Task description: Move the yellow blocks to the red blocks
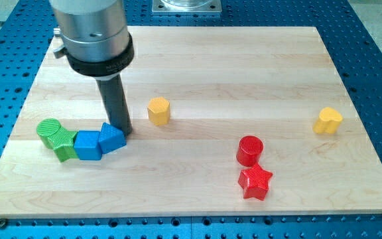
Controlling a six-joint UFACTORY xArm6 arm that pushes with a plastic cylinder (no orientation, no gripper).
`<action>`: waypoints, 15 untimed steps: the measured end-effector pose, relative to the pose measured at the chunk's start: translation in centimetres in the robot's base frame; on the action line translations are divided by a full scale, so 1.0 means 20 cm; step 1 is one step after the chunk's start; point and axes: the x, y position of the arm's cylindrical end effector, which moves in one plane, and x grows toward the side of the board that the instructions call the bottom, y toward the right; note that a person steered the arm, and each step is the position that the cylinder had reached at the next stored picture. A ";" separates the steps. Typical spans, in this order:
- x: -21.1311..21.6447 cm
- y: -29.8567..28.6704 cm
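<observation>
Red star block (255, 182) sits closest to the view's bottom, and right above it, touching or nearly so, stands the red cylinder (249, 150). Over at the view's left we have a tight little row: a green cylinder (48, 131) and another green block (63, 146) of a shape I can't quite make out, then a blue cube (87, 145) and a second blue block (111, 138), all pressed together. And there's my tip (123, 131), planted right at the upper right edge of that second blue block, apparently touching it. No claw on this rod, so nothing to open or close and nothing held. Now the yellows: one yellow block (158, 110), looks hexagonal, lies just right of my tip, well apart from the reds. The other yellow block (327, 121) sits far out near the right edge of the wooden board (244, 60).
</observation>
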 end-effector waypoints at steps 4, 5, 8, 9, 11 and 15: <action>-0.18 0.47; 0.02 0.76; 0.23 0.80; 0.23 0.75; -0.17 1.62; -0.03 1.72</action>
